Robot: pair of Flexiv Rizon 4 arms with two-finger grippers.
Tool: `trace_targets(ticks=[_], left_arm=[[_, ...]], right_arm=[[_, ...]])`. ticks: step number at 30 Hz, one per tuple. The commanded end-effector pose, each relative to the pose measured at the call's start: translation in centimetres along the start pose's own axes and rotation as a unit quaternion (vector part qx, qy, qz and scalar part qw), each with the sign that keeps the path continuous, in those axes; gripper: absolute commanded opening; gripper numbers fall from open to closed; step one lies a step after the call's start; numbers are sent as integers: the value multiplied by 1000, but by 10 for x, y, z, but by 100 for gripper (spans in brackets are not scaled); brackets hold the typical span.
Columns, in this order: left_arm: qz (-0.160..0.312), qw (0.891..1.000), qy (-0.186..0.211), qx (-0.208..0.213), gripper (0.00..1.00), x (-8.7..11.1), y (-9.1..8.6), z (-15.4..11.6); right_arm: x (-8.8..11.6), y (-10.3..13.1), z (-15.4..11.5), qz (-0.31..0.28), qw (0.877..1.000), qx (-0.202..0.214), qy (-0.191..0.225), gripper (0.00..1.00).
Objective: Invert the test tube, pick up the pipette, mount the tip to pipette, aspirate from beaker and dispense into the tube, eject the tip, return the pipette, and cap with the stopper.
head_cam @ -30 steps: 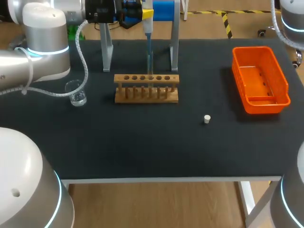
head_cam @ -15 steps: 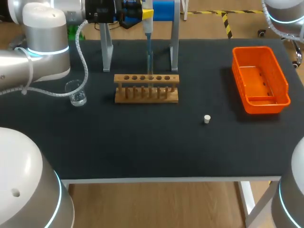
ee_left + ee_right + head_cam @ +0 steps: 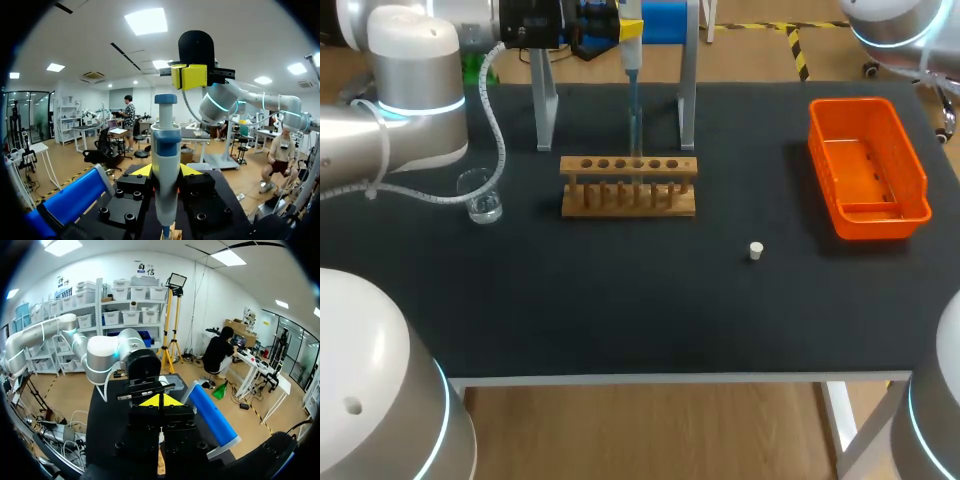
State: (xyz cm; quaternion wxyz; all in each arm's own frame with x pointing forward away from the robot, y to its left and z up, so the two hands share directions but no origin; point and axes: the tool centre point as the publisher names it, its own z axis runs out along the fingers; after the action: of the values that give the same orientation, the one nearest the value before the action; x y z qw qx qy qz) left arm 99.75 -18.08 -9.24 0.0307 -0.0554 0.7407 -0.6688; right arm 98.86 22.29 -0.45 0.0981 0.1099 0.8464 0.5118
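Note:
My left gripper [image 3: 630,30] hangs over the table's far side, shut on the white and blue pipette [image 3: 632,68]. The pipette's thin tip [image 3: 635,125] points down to the hole row of the wooden tube rack [image 3: 628,186]; I cannot make out the tube itself. In the left wrist view the pipette [image 3: 166,145] stands upright between my left gripper's [image 3: 168,172] yellow tips. The glass beaker [image 3: 480,196] stands left of the rack. A small white stopper [image 3: 756,251] lies right of the rack, nearer the front. My right gripper [image 3: 160,401] is shut and empty, raised and facing the left arm.
An orange bin [image 3: 868,165] sits at the right side of the table. Two metal stand posts [image 3: 544,110] rise behind the rack. My right arm [image 3: 895,22] shows at the far right corner. The black mat [image 3: 620,300] covers the table.
My right arm has shifted leftward along the far right corner. The left arm, the pipette and the things on the table have not moved.

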Motion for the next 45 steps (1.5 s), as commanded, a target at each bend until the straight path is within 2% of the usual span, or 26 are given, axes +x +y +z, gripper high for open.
trace_targets(ticks=[1,11,45], left_arm=[[0,1000,-2,-1,0,1,-1,0],[0,1000,-2,-1,0,1,-1,0],[0,1000,-2,-1,0,1,-1,0]], right_arm=[[-6,3,6,5,1000,5,1,0],[-8,6,14,5,1000,7,2,0],[-5,-13,21,20,1000,22,6,0]])
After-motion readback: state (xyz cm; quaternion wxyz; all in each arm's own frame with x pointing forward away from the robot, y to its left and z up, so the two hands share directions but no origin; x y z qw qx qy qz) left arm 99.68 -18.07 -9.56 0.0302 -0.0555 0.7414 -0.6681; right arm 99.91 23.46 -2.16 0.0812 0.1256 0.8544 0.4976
